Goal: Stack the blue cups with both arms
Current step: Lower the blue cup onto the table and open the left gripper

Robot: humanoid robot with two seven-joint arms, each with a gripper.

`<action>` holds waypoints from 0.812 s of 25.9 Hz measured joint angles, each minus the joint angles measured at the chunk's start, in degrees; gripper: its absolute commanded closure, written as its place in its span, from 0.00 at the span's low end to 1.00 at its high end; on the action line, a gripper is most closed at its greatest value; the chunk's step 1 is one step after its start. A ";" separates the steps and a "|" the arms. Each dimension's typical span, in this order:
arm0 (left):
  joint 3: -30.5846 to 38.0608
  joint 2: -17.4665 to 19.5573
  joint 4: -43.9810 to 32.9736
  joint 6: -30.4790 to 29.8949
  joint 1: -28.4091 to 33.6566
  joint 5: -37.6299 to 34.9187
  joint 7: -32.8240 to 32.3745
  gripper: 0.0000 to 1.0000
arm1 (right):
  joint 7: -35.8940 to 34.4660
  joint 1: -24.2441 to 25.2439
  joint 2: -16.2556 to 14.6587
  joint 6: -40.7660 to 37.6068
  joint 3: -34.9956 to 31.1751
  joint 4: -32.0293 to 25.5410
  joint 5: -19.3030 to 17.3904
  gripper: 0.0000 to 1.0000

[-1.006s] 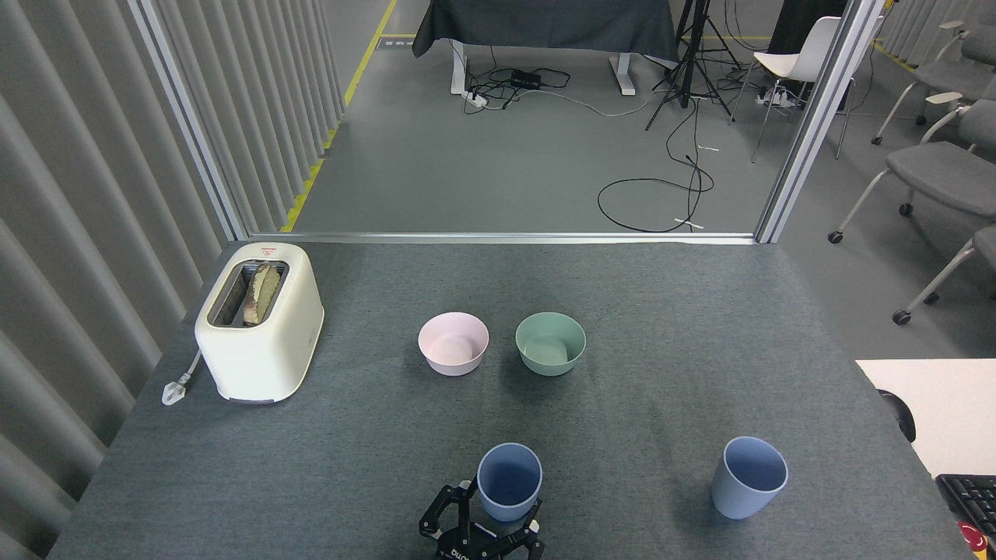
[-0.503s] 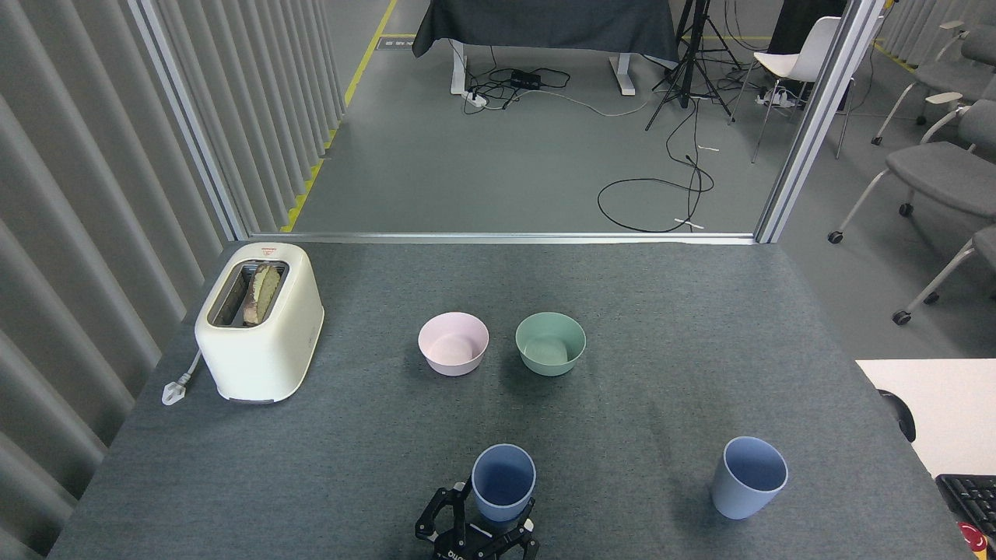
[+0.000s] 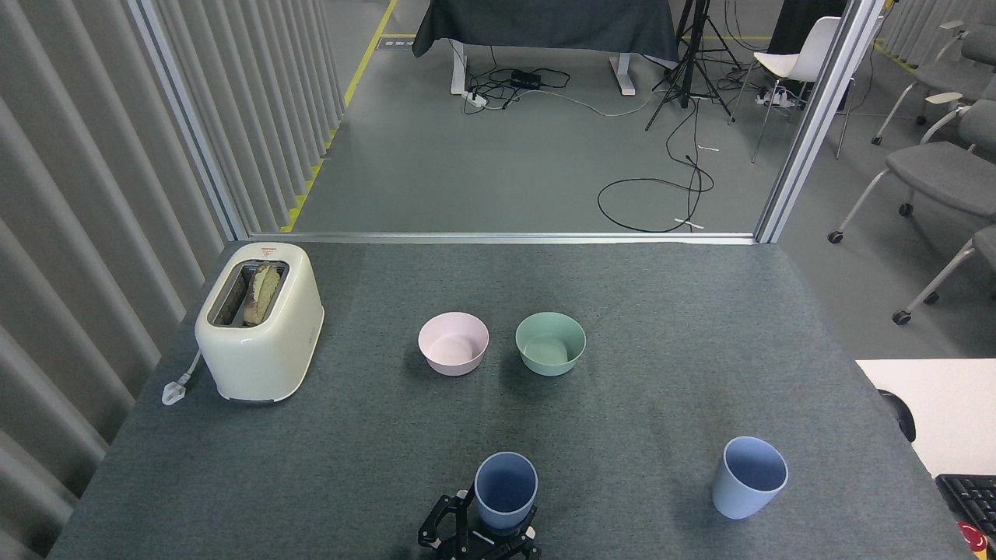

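Head view: grey table (image 3: 327,467) first. Far cup (image 3: 748,477) stands upright, open end up, alone at the right, well apart from the near cup (image 3: 505,491). Near cup is upright at bottom centre, clamped in a gripper (image 3: 478,533) rising from the bottom edge; which arm it is can't be told. Judgement: the held cup must go right. No other gripper in view.
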 measured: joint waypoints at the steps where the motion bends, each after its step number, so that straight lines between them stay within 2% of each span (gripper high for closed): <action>1: 0.01 -0.01 0.27 0.00 -0.06 0.02 0.03 0.25 | 0.03 0.00 0.00 0.00 0.00 0.00 0.00 0.00; 7: 0.08 -0.02 0.87 0.04 -0.38 0.06 0.04 0.23 | 0.25 0.03 0.01 0.10 0.00 0.00 0.00 0.00; 10: 0.18 0.01 0.90 0.09 -0.39 0.07 0.04 0.11 | 0.17 0.04 0.04 0.18 0.00 0.00 0.00 0.00; 13: 0.28 0.02 0.81 0.19 -0.40 0.08 0.04 0.08 | -0.05 0.03 0.05 0.18 0.00 0.00 0.00 0.00; 15: 0.30 0.04 0.73 0.22 -0.40 0.22 0.04 0.01 | -0.10 0.03 0.06 0.19 0.00 0.00 0.00 0.00; 21: 0.22 0.06 0.34 0.27 -0.39 2.51 0.04 0.00 | -0.22 0.07 0.04 0.19 0.00 0.00 0.00 0.00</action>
